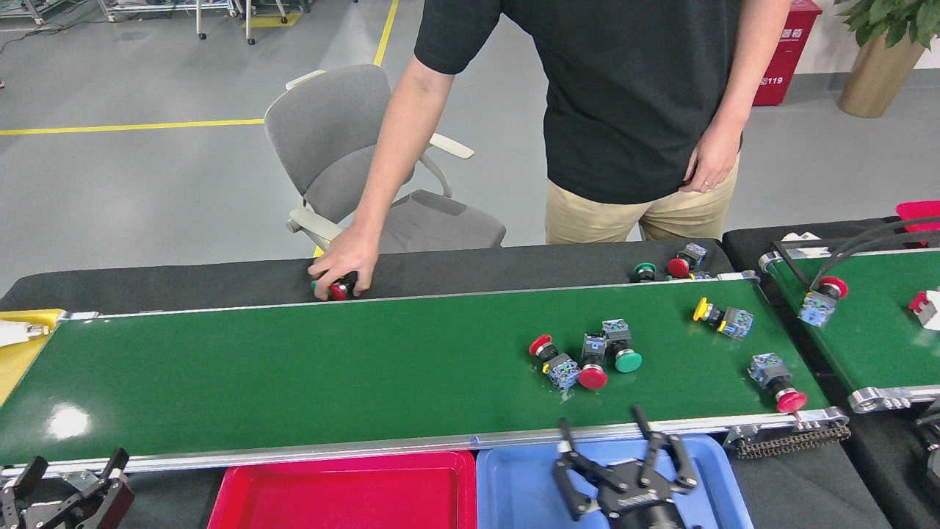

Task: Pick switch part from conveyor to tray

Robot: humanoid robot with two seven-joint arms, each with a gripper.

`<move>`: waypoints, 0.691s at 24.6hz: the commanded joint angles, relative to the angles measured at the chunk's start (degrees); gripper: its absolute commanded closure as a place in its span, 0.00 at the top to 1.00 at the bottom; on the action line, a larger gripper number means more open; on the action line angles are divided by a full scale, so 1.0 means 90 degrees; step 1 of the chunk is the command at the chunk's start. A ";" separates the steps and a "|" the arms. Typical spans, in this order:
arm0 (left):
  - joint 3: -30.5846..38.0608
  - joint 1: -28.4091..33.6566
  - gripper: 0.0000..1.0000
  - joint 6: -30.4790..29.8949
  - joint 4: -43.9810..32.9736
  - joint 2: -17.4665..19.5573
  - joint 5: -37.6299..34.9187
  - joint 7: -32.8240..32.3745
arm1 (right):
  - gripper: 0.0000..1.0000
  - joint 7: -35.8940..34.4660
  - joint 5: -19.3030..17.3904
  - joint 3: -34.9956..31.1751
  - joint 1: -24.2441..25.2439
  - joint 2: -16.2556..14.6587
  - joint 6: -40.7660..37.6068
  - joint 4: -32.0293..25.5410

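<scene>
Over blue tray [514,485], right gripper [620,448] jaws spread, empty.

The conveyor [294,375] is a long, glossy green belt with silver side rails, running left to right, and it carries five switch parts on its right half. A cluster of three lies together: a red-capped one [552,359], another red-capped one [592,363] and a green-capped one [621,347], all tipped on their sides with grey-blue bodies. Farther right lie a yellow-capped part [723,317] and, near the belt's front right corner, a red-capped part [777,382]; just below the front rail sit a red tray [345,492] and a blue tray [514,485], side by side.
</scene>
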 commanded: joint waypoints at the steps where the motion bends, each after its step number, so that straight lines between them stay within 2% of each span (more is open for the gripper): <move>1: 0.0070 -0.0004 1.00 -0.0178 -0.0081 0.0026 0.0013 0.0015 | 0.98 -0.0130 -0.0010 -0.0099 -0.0012 -0.0005 0.0178 -0.0070; 5: 0.0012 -0.0023 1.00 -0.0207 -0.0081 -0.0004 0.0003 0.0024 | 0.98 0.0357 0.0058 -0.0001 -0.0431 -0.0015 0.0178 0.0155; 9: 0.0011 -0.0082 1.00 -0.0207 -0.0081 0.0006 0.0003 0.0024 | 0.98 0.1100 0.0312 0.0751 -0.1164 0.0063 0.0247 0.0584; 14: 0.0011 -0.0092 1.00 -0.0217 -0.0052 0.0025 -0.0027 0.0024 | 0.98 0.1598 0.0683 0.1161 -0.2014 0.0727 0.0237 0.1678; 17: 0.0002 -0.0140 1.00 -0.0217 -0.0042 0.0045 -0.0036 0.0024 | 0.98 0.1803 0.0654 0.1425 -0.2355 0.0893 0.0208 0.2000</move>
